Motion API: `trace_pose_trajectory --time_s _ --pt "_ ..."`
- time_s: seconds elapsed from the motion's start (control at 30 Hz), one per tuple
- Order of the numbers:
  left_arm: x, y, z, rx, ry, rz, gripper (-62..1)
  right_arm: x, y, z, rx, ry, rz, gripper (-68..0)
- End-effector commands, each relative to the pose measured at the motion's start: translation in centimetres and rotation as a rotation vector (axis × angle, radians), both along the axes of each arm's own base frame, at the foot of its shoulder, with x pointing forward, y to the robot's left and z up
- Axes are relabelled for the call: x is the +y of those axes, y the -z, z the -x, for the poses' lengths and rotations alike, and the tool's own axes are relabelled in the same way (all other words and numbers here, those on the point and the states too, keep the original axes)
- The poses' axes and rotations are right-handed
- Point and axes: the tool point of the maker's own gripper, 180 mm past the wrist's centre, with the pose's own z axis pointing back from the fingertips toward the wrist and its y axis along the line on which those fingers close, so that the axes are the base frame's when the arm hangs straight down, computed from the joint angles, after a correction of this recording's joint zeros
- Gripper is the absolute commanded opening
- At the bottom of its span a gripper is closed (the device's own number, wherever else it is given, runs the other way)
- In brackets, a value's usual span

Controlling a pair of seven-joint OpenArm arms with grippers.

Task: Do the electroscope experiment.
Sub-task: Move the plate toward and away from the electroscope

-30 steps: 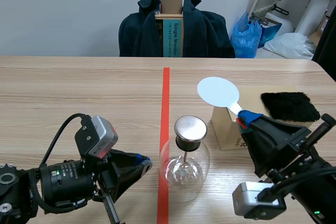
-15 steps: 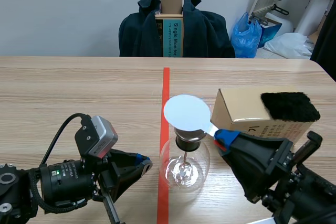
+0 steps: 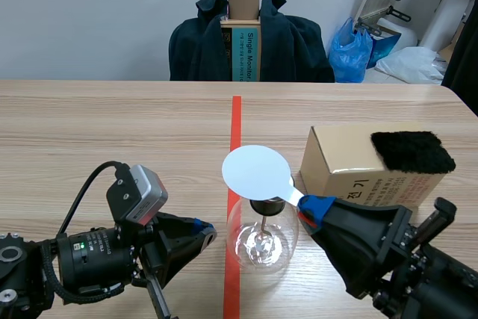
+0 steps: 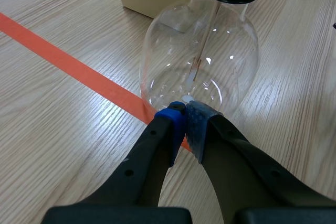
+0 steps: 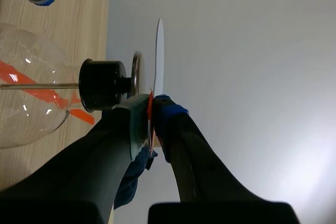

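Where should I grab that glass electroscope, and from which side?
Probably the black stopper at its neck, level from the left arm's side: the glass bulb is round and slick, and the white paddle in the right gripper covers the top.

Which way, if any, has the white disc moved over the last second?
Yes. The white disc, held by the right gripper, has swung from by the cardboard box toward the red tape line, now above the electroscope cap.

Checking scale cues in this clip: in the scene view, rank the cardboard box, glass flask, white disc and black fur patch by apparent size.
Largest: the cardboard box.
Next: the glass flask, partly hidden.
Last: the white disc and black fur patch look about alike; the disc is nearer the camera, so unranked.
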Motion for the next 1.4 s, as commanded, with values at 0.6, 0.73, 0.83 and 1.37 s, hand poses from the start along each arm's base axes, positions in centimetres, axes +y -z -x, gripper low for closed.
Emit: trace_pose_trajectory --time_s 0.6,0.73,0.83,1.37 --pt "-0.3 -0.9 -0.3 -0.019 0.001 0.024 -58.2 -5.1 -1.5 -5.5 -0.026 0.395 -0.040 -66.7" --pt "-0.3 -0.9 -0.3 -0.019 0.001 0.024 -58.2 -6.5 -1.5 -6.4 -0.021 0.486 -0.048 -66.7" --pt "-0.3 -0.9 -0.3 -0.019 0.001 0.024 -58.2 -6.8 -1.5 -6.5 -0.020 0.507 -0.050 -66.7" --pt "-0.3 -0.9 -0.3 -0.019 0.001 0.024 -58.2 -3.5 -1.4 -4.2 -0.031 0.281 -0.031 -66.7"
